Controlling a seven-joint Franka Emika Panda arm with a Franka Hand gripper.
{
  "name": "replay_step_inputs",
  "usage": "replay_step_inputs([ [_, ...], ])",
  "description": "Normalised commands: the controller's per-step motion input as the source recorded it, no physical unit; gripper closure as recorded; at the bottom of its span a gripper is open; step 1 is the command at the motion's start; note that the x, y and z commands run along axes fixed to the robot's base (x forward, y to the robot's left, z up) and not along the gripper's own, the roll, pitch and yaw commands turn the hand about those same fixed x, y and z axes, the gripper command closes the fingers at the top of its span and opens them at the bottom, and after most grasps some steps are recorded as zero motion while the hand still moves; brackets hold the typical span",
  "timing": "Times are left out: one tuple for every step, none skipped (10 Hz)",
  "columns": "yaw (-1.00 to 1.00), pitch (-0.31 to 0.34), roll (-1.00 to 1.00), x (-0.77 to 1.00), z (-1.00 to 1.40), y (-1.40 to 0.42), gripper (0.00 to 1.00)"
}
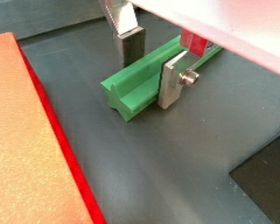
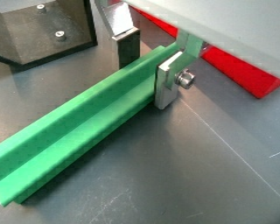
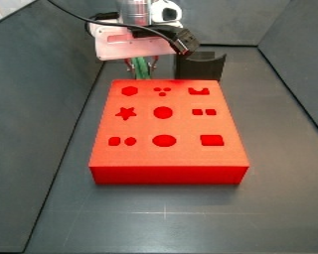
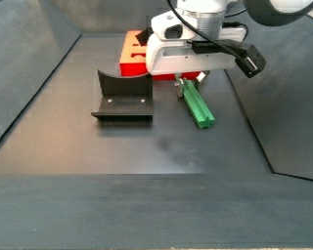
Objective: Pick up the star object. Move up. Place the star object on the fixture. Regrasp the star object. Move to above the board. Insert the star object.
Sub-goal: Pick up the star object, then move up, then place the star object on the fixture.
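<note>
The gripper (image 2: 149, 68) is down at the long bright-green star-section peg (image 2: 78, 131), which lies flat on the dark grey table (image 4: 133, 146), and both wrist views show one flat silver finger (image 1: 174, 80) on each side of the green bar near one end. The jaws straddle it closely, but I cannot tell whether the pads are truly pressing or just beside it. From a side view the peg (image 4: 196, 103) lies lengthwise on the floor beside the big bright-red slab with shaped holes (image 4: 133, 54), so this looks like the pick-up stage, with the gripper gripping toward the end rather than the middle, probably to leave a long free length for laying it into the fixture. That fixture, the small dark L-shaped bracket on its base plate (image 4: 122, 98), sits just beside the peg and carries nothing. In the other side view the red board (image 3: 169, 134) shows its holes clearly: star, circles, hexagon and rectangles, all empty as far as I can see, the star hole (image 3: 124, 113) included. The gripper (image 3: 139, 67) hangs beyond the board's far edge, with the dark fixture (image 3: 199, 64) alongside it. Nothing is inserted anywhere yet.
</note>
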Motion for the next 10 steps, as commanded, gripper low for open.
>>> replay_step_inputs([
  [0.00, 0.000, 0.00, 0.00, 0.00, 0.00, 1.00],
  [0.00, 0.000, 0.00, 0.00, 0.83, 0.00, 1.00],
  [0.01, -0.001, 0.00, 0.05, 0.77, 0.03, 1.00],
  [0.01, 0.016, 0.00, 0.04, 0.70, 0.03, 1.00],
  [0.01, 0.030, -0.02, 0.01, 0.52, 0.01, 1.00],
  [0.01, 0.031, -0.03, 0.00, 0.38, 0.00, 1.00],
  [0.01, 0.036, -0.05, -0.01, 0.18, 0.00, 1.00],
  [0.00, 0.000, 0.00, 0.00, 1.00, 0.00, 1.00],
  [0.00, 0.008, 0.00, 0.00, 1.00, 0.00, 1.00],
  [0.00, 0.027, -0.01, -0.01, 1.00, 0.00, 1.00],
])
